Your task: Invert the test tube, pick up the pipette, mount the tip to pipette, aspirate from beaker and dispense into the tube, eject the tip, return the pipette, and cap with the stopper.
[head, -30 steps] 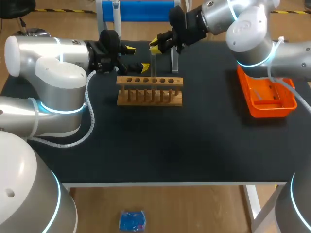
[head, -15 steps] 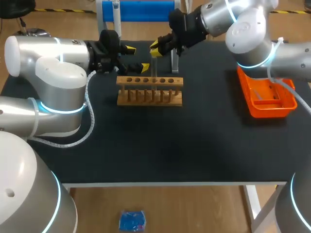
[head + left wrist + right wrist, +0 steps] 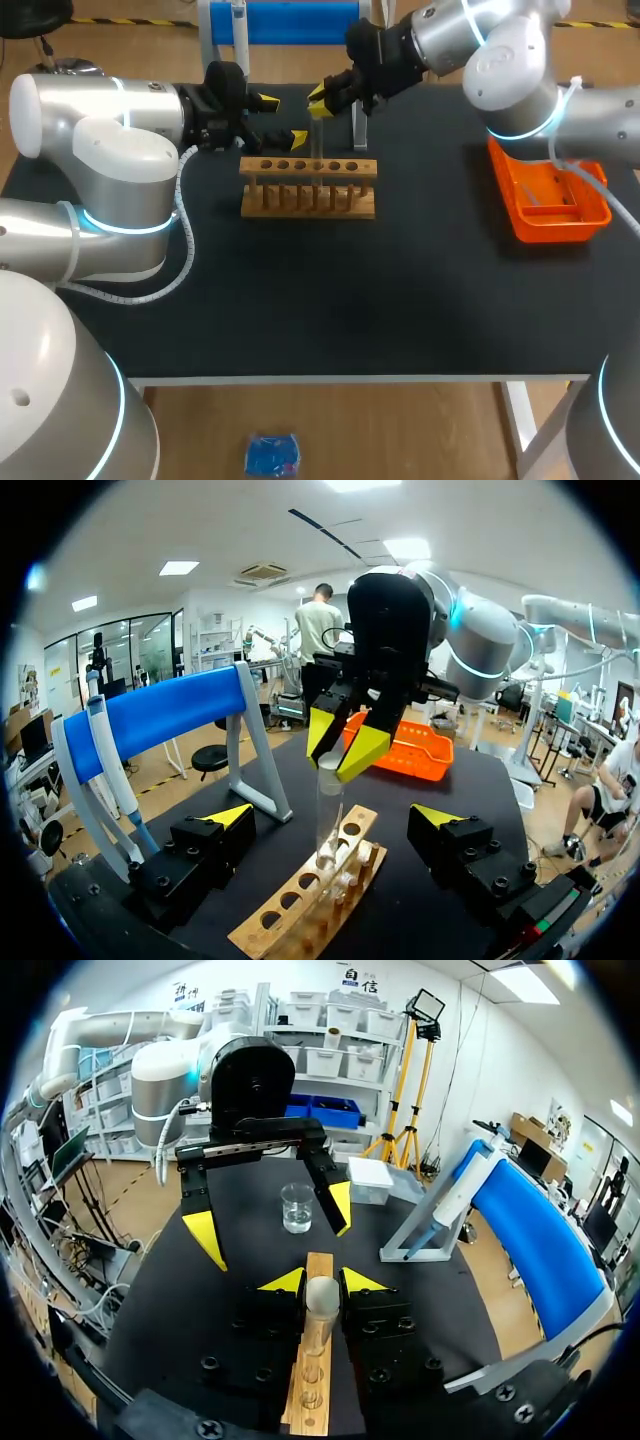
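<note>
The wooden rack [image 3: 308,187] stands toward the far side of the black table [image 3: 330,310] and is the reference for every position below. The right gripper [image 3: 342,745] is directly above the rack. Its two yellow tips are drawn in narrow and clamp the upper end of the clear test tube [image 3: 328,810], one tip on each side. The test tube is upright, and its lower end meets a hole near the middle of the rack's top board. Whether it sits fully in that hole cannot be told. The left gripper [image 3: 281,118] is just behind the rack's left end, spread wide with nothing between its fingers, and it touches neither the rack nor the test tube. The beaker [image 3: 297,1207], a small clear glass, stands past the rack's left end, roughly in line with the row of holes and close to the left gripper. The pipette [image 3: 450,1195] hangs on the blue stand [image 3: 160,715], which is behind the rack at the table's far edge. A slim upright piece [image 3: 358,125] stands just behind the rack's right end, but what it is cannot be told. The orange tray [image 3: 550,205] lies on the table to the right of the rack, well apart from it.
</note>
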`<state>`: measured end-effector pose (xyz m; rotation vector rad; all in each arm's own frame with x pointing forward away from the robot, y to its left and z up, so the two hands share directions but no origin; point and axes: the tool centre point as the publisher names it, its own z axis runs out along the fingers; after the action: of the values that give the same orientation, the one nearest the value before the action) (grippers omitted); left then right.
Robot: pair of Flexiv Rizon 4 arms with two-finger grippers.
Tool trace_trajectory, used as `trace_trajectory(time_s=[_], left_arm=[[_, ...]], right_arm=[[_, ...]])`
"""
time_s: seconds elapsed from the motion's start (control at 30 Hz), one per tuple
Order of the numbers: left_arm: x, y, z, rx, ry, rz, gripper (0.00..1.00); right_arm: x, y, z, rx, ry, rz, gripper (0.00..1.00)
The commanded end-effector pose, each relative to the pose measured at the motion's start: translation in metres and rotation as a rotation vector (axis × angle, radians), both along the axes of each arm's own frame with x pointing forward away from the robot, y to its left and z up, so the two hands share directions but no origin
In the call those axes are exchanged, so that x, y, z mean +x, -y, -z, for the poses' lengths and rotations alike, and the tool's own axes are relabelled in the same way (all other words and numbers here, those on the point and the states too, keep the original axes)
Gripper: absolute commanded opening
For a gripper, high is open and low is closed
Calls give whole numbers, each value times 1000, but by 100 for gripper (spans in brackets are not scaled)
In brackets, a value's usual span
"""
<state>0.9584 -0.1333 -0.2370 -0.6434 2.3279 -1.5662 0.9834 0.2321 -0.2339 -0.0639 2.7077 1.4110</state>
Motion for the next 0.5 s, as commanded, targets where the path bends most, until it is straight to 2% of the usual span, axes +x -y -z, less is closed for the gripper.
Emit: trace_trajectory(time_s=[0.03,0.5], left_arm=[[0,0,1,-2,1,-1,100],[0,0,1,-2,1,-1,100]], right_arm=[[1,0,1,-5,-4,-1,0],[0,1,10,-14,-16,0,0]])
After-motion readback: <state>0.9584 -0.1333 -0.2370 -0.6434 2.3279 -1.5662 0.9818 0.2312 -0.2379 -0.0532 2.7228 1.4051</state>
